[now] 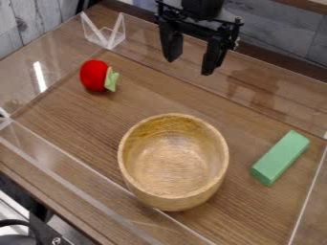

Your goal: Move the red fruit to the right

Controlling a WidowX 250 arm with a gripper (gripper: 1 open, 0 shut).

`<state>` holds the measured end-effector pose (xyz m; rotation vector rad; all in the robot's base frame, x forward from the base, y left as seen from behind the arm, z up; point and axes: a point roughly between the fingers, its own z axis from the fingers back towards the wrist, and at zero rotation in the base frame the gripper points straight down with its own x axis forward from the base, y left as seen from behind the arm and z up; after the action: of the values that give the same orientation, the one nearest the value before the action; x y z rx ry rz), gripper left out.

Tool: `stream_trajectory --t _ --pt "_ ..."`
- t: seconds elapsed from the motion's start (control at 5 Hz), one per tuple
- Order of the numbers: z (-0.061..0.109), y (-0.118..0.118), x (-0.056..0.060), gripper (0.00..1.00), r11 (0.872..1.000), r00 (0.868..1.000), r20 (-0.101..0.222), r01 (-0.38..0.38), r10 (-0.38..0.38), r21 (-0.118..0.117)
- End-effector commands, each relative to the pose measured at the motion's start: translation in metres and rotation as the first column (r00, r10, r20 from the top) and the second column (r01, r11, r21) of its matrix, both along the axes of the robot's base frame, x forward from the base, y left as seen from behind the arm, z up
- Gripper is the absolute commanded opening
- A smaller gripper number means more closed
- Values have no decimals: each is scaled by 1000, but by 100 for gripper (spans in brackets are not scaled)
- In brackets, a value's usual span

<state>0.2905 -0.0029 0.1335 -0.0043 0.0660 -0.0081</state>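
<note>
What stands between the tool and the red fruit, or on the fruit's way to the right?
Nothing visible stands between the open tool and the red fruit; bare table lies there. To the right, the wooden bowl and green block sit nearer the camera, off a straight path.

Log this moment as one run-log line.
gripper: open, empty, raised at back | red fruit: on table, left, untouched | wooden bowl: centre, empty | green block: right | move: not started
</note>
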Motion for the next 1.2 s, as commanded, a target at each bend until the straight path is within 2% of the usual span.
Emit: stream_trajectory --t 0.0,0.2,0.4,0.6,0.8,1.0 --pt "-10 7 -5 100 999 999 -24 -46 46 1" --pt "-14 41 -14 100 990 990 -12 -140 140 11" --pt "-5 83 -17 100 989 989 12 -149 149 15" --pt "1 118 -17 100 988 988 27 -153 152 23" --pt "-2 143 -14 100 978 978 27 -205 205 34" --pt "-8 152 -10 100 973 974 15 -226 225 38"
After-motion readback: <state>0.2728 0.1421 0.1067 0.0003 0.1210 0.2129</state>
